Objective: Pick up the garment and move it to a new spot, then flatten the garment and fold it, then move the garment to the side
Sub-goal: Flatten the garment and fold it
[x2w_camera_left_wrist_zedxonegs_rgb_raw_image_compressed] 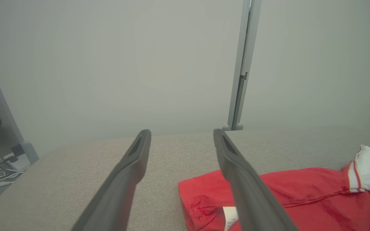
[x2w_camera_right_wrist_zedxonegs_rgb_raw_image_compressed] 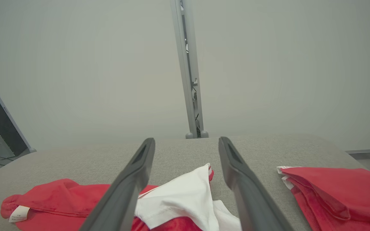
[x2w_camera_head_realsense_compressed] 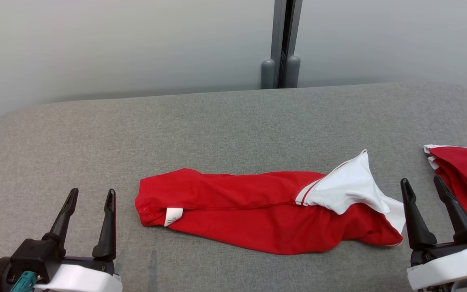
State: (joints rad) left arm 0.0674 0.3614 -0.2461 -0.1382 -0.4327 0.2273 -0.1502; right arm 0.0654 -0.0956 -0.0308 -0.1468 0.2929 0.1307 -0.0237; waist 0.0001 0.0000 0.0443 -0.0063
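Our garment (x2w_camera_head_realsense_compressed: 258,211) lies in the middle of the table (x2w_camera_head_realsense_compressed: 217,129), a long red bundle running side to side, creased and doubled over rather than flat. Its tag (x2w_camera_head_realsense_compressed: 173,215) end points toward our left gripper (x2w_camera_head_realsense_compressed: 92,191), and its white sleeve (x2w_camera_head_realsense_compressed: 347,186) is flopped over the end just beside our right gripper (x2w_camera_head_realsense_compressed: 420,180). Both grippers stand wide and empty, fingers pointing away from us, and neither touches the cloth. The left one is set a little way off from the tag end. We read this flanking stance as preparation: with one gripper at each end we can take the bundle by both ends and lift it without letting it bunch further. That suggests the pick-up is not yet begun. A second red pile (x2w_camera_head_realsense_compressed: 464,170) sits at the table's right edge, apart from our garment. In the right wrist view it lies clear to the side of the fingers. We judge it to be cloth that is set aside, so the right gripper should close on the sleeve end alone. The loose sleeve may slip or drag, so a bite on the red hem beneath it looks safer.
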